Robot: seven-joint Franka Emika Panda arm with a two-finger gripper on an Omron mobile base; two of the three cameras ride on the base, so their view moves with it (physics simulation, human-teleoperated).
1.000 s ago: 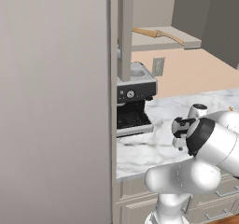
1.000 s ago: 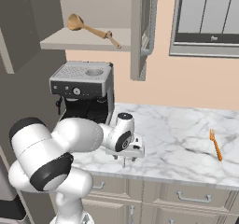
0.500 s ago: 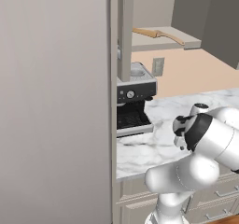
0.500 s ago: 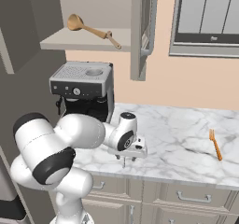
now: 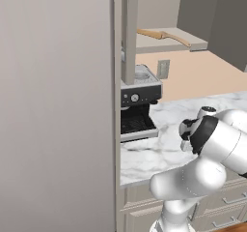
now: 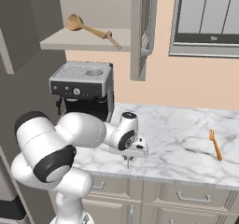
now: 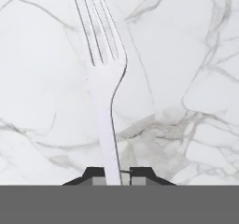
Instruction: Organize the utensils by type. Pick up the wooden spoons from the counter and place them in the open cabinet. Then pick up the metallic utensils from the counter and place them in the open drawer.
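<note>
White marble surface (image 7: 196,55) lies under our claw (image 7: 113,174), not yet clenched on the silver fork's (image 7: 105,73) handle, tines toward 12 o'clock. We judge the thin handle could pivot or slip when lifted, though the fingers sit at its middle.

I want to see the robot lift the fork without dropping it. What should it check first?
1. Silver fork handle between the fingers: ok.
2. Fingers shut tight on the handle: not yet.
3. Fork lying flat on the counter: ok.
4. Wooden spoon already up in the cabinet: ok.
5. Orange fork far off, not in the way: ok.
6. Drawer open for it: cannot tell.
</note>
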